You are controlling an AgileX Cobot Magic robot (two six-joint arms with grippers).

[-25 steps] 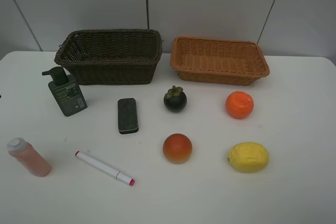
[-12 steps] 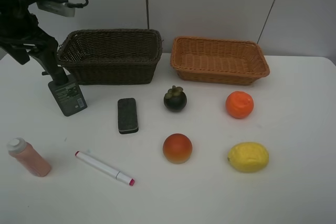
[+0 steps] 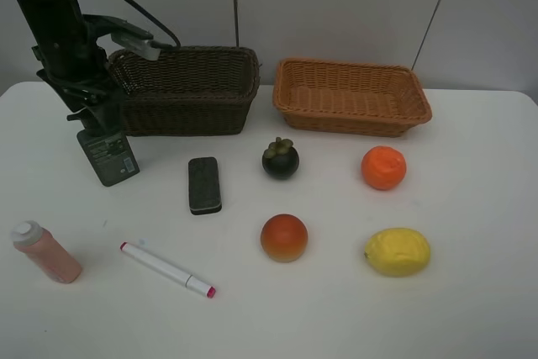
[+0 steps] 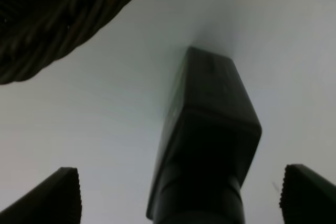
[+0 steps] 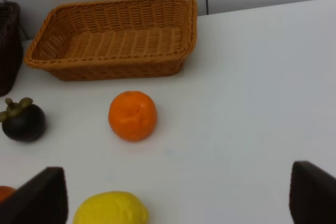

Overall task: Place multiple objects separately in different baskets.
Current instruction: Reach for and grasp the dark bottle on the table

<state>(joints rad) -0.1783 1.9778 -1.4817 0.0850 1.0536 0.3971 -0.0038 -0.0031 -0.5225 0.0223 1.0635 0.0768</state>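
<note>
Exterior high: shows left gripper [image 3: 91, 120] down at the pump head of the dark green pump bottle [image 3: 109, 155], arm crossing the left end of the dark brown basket [image 3: 185, 115]; cannot read the jaws from here. Places the bottle upright on the white table [image 3: 479, 208], just in front of that basket's left corner. Sets the orange-tan basket [image 3: 353, 122] just beside the brown one, on its right, both at the back. Lists loose items, all apart: black eraser block [image 3: 204, 184] nearest the bottle on its right, then mangosteen [image 3: 280, 159], then orange [image 3: 383, 167]; peach-like fruit [image 3: 284, 237] and lemon [image 3: 398, 251] nearer the front; pink bottle [image 3: 46, 251] at front left with white-pink marker [image 3: 168, 270] near it. Leaves bare table between bottle and eraser, and along the right and front edges

Left wrist: looks down the bottle, dark and blurred, filling the middle. Shows fingertips [image 4: 60, 198] one on each side with white table in both gaps, so jaws open, straddling the bottle, gripping nothing. Catches the brown basket's weave close on one side, apart from the bottle

Right wrist: shows right gripper [image 5: 178, 198] with jaws spread wide, nothing between them, over bare table. Finds lemon nearest, orange and mangosteen farther out, a sliver of the peach-like fruit at the frame edge, orange-tan basket beyond them. Leaves open white table all along the side away from the fruit
</note>
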